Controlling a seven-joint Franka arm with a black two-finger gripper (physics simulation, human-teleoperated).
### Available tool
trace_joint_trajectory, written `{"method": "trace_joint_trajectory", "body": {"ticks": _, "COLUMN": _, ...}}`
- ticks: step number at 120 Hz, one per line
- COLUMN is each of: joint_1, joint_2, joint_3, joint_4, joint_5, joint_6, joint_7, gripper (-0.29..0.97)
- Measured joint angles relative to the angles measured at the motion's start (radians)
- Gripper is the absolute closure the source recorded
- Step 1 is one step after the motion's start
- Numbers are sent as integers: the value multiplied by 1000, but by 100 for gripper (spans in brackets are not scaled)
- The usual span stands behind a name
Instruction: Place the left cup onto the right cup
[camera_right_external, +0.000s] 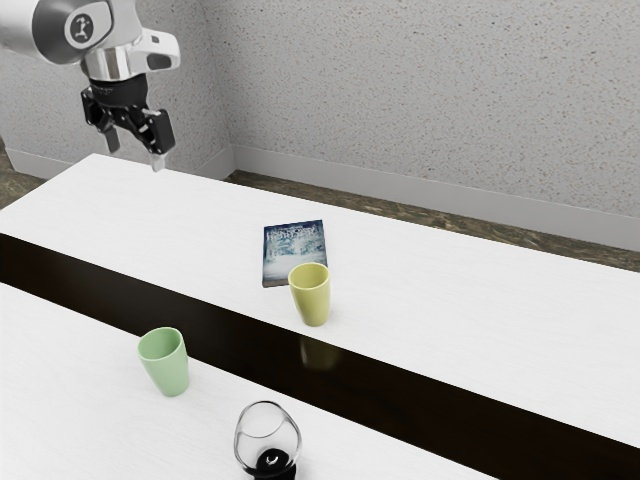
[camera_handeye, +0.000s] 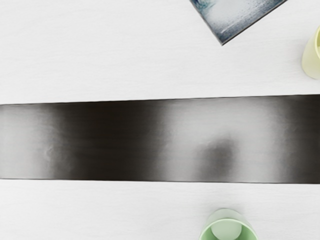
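A pale green cup stands upright on the near white part of the table, at the exterior view's left. A yellow-green cup stands upright further right, at the far edge of the dark stripe. My gripper hangs high over the table's far left corner, well away from both cups, open and holding nothing. Seen from the wrist, the green cup shows its open mouth, and the yellow-green cup sits across the stripe from it.
A blue-white book lies flat just behind the yellow-green cup; its corner appears in the wrist view. A clear glass vessel with a dark base sits near the front edge. A glossy dark stripe crosses the white table.
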Motion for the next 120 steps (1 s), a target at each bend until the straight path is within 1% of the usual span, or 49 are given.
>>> {"method": "trace_joint_trajectory", "body": {"ticks": 24, "joint_1": 1, "joint_2": -5, "joint_3": -2, "joint_4": -18, "joint_5": 0, "joint_6": -6, "joint_7": -6, "gripper": 0}}
{"method": "trace_joint_trajectory", "body": {"ticks": 39, "joint_1": 1, "joint_2": -12, "joint_3": -2, "joint_4": -107, "joint_5": -6, "joint_6": 8, "joint_7": -11, "gripper": 0}}
{"method": "trace_joint_trajectory", "body": {"ticks": 52, "joint_1": 8, "joint_2": -10, "joint_3": -3, "joint_4": -198, "joint_5": -67, "joint_6": 58, "joint_7": -25, "gripper": 0}}
{"method": "trace_joint_trajectory", "body": {"ticks": 59, "joint_1": 10, "joint_2": -14, "joint_3": -3, "joint_4": -247, "joint_5": -112, "joint_6": 80, "joint_7": -39, "gripper": 0}}
{"method": "trace_joint_trajectory", "body": {"ticks": 77, "joint_1": 6, "joint_2": -51, "joint_3": -15, "joint_4": -403, "joint_5": -215, "joint_6": 153, "joint_7": -83, "gripper": 0}}
{"method": "trace_joint_trajectory", "body": {"ticks": 84, "joint_1": 0, "joint_2": -73, "joint_3": -27, "joint_4": -479, "joint_5": -243, "joint_6": 191, "joint_7": -102, "gripper": 0}}
{"method": "trace_joint_trajectory", "body": {"ticks": 92, "joint_1": -5, "joint_2": -87, "joint_3": -48, "joint_4": -569, "joint_5": -263, "joint_6": 243, "joint_7": -121, "gripper": 0}}
{"method": "trace_joint_trajectory", "body": {"ticks": 99, "joint_1": -6, "joint_2": -100, "joint_3": -70, "joint_4": -618, "joint_5": -272, "joint_6": 282, "joint_7": -136, "gripper": 0}}
{"method": "trace_joint_trajectory", "body": {"ticks": 120, "joint_1": -3, "joint_2": -136, "joint_3": -136, "joint_4": -711, "joint_5": -275, "joint_6": 364, "joint_7": -173, "gripper": 0}}
